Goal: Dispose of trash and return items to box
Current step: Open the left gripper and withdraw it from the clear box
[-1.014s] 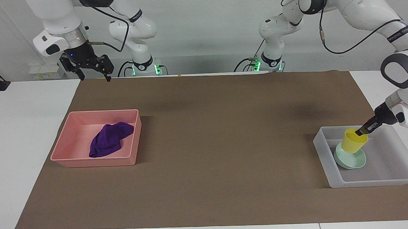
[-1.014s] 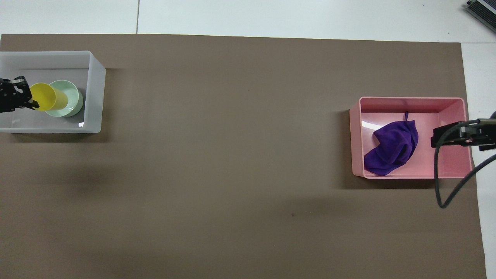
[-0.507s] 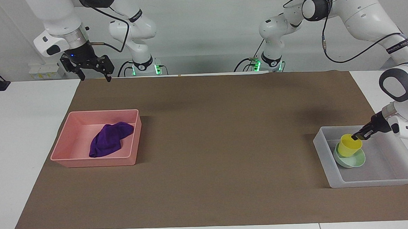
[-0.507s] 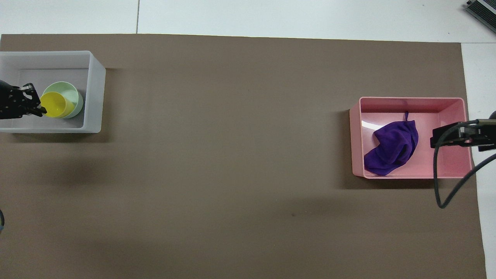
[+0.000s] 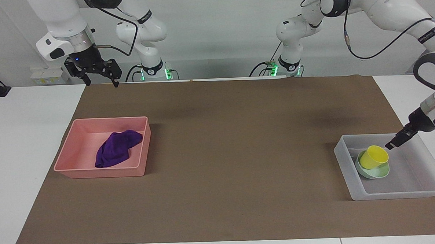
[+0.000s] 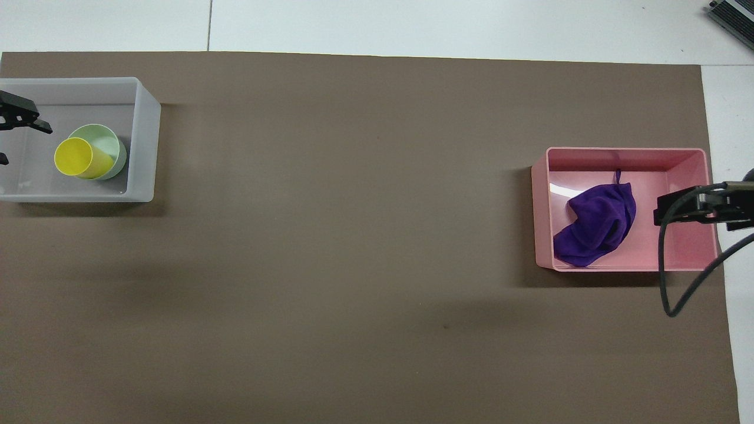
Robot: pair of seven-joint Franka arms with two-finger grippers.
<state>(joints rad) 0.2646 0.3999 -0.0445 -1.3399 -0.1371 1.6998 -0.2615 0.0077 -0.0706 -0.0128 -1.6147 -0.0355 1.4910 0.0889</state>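
Observation:
The yellow cup (image 5: pixel 373 157) lies tilted in the mint-green bowl (image 5: pixel 378 172), both inside the translucent box (image 5: pixel 400 193) at the left arm's end of the table. My left gripper (image 5: pixel 391 144) is open and empty, just above the box beside the cup and not touching it. In the overhead view its fingers (image 6: pixel 23 116) are spread apart next to the cup (image 6: pixel 75 158) and bowl (image 6: pixel 112 147). The purple cloth (image 5: pixel 116 148) lies in the pink bin (image 5: pixel 102 173). My right gripper (image 5: pixel 102 83) waits open and empty, raised over the pink bin.
A brown mat (image 5: pixel 233 143) covers most of the white table. In the overhead view the right arm's hand and its cable (image 6: pixel 686 206) overlap the pink bin's end (image 6: pixel 624 154). The cloth (image 6: pixel 598 224) fills part of the bin.
My left gripper lowered the yellow cup into the bowl, let go of it and drew back up and away. The cup now rests tilted in the bowl. The right arm barely moved.

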